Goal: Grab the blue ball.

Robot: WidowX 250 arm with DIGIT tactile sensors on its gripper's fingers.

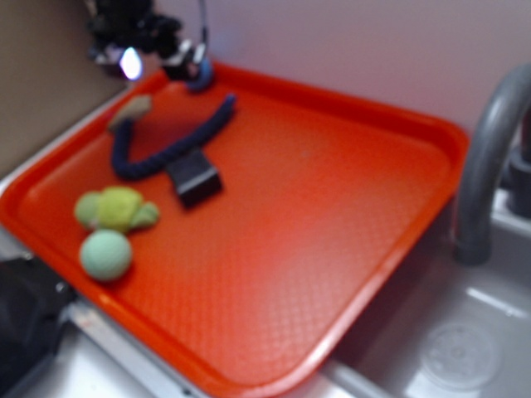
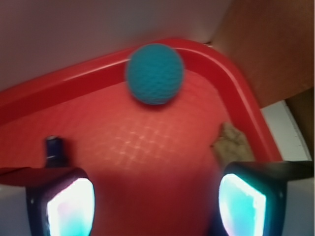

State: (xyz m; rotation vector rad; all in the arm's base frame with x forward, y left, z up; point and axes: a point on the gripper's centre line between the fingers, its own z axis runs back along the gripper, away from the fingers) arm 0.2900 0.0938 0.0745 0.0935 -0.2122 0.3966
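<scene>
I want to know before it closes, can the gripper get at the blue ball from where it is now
Probably yes. In the wrist view the blue ball sits by the tray's rim at the corner, ahead of the open gripper, with bare tray between. The rim close behind may limit the approach.

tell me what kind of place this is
Probably a kitchen sink area: a grey faucet curves over a metal basin with a drain, and an orange tray of toys sits beside it.
</scene>
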